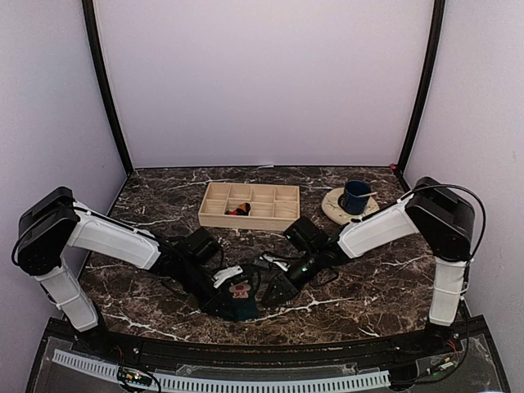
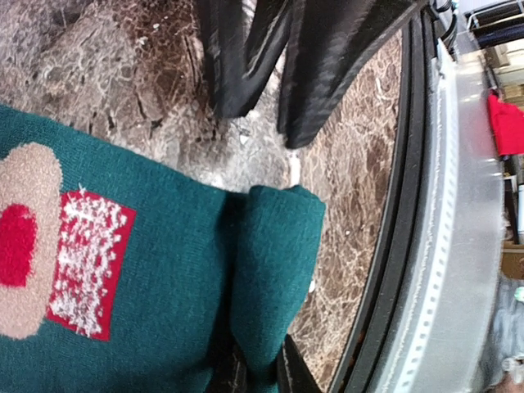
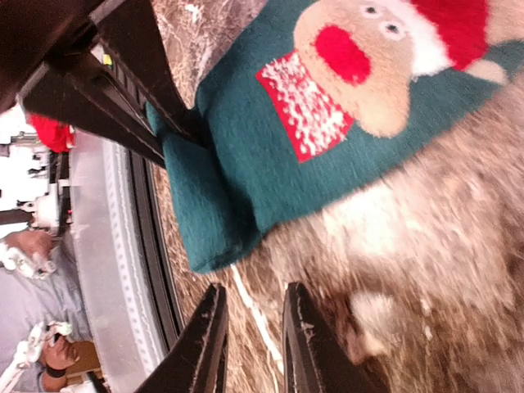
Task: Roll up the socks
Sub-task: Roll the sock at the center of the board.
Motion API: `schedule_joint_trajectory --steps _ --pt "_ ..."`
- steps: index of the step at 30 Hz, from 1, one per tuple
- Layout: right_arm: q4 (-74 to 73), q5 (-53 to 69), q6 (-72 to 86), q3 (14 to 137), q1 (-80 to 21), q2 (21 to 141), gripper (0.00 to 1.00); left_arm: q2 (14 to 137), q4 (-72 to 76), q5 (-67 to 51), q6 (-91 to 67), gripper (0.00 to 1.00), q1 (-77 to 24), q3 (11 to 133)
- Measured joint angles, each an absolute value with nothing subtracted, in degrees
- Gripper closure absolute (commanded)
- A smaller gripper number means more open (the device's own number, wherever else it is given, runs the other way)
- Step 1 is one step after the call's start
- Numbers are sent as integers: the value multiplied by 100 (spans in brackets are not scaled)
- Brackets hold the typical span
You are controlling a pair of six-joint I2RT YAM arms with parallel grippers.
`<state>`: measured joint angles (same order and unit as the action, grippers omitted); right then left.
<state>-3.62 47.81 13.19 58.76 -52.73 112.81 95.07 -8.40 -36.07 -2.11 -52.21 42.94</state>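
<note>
A dark teal-green sock (image 2: 164, 270) with a reindeer figure in a red-and-white Santa hat lies flat on the marble near the table's front edge, also seen in the right wrist view (image 3: 327, 155). One end is folded up into a narrow flap (image 3: 201, 217). My left gripper (image 2: 260, 360) is shut on that flap, a finger on each side. My right gripper (image 3: 255, 288) hovers just off the flap's end, open, with only bare marble between its fingers. From above, both grippers (image 1: 229, 296) (image 1: 274, 295) meet at the sock (image 1: 242, 293). No second sock can be made out for certain.
A wooden compartment tray (image 1: 270, 219) sits mid-table with a small dark-and-orange item (image 1: 239, 210) in one cell. A blue mug (image 1: 356, 196) stands on a white plate (image 1: 334, 209) at the back right. The table's black front rim (image 2: 393, 246) runs close beside the sock.
</note>
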Motion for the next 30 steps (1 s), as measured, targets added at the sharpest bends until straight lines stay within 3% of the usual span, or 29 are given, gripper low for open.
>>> schedule_joint_trajectory --steps 10,20,30 --pt "43 3629 1028 5315 -5389 10519 79 10071 -1369 -4661 -62 87 -4786 4696" --pt "5 1876 -102 5124 -6523 9937 76 10372 -1732 -5242 62 87 -4532 4792" --pt "43 858 -886 5030 -7216 9776 70 10654 -1815 -5631 99 88 -4362 4849"
